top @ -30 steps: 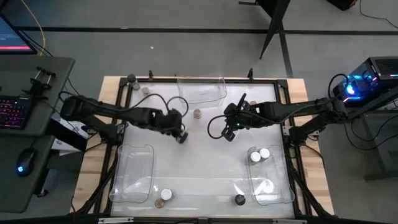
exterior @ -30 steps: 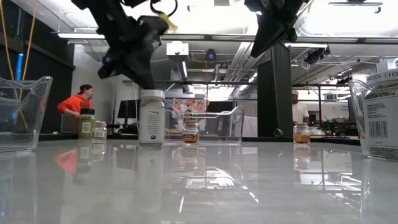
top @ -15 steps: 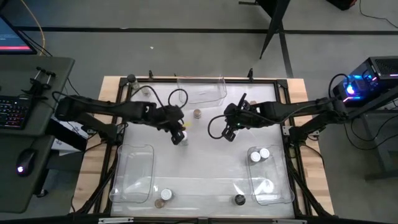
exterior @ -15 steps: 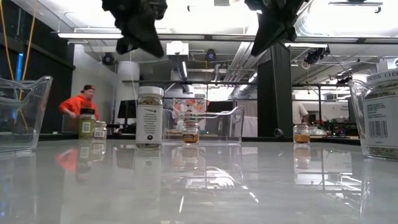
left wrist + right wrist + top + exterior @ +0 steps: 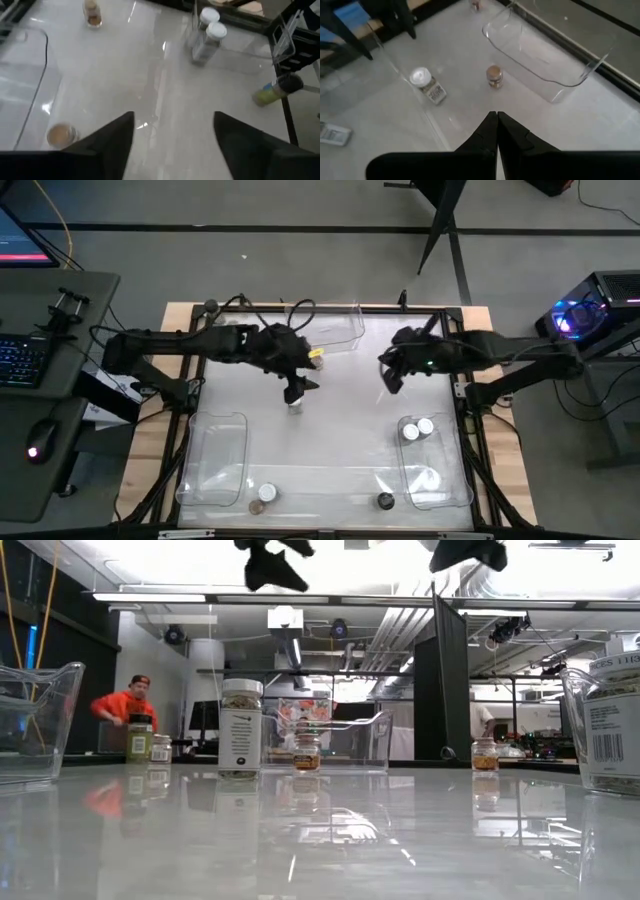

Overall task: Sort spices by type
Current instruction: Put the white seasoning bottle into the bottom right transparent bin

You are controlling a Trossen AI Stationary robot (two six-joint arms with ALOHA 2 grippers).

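Jar (image 5: 241, 729): upright mid-tabletop (image 5: 340, 420), free, under left pincer (image 5: 297, 383).
Handling: light, rigid, slick sides; grip below lid.
Left pincer: wide, empty.
Right pincer (image 5: 497, 131): pinched shut, empty.

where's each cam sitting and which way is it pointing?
High: overhead, straight down on the table; both arms, left gripper above a white-lidded jar.
Low: table height, level into the room; grippers at top, same jar standing.
Left wrist: looks down past its open fingers at the table.
Right wrist: past its shut fingers at a clear bin.
Shared: that jar shows in high and low.
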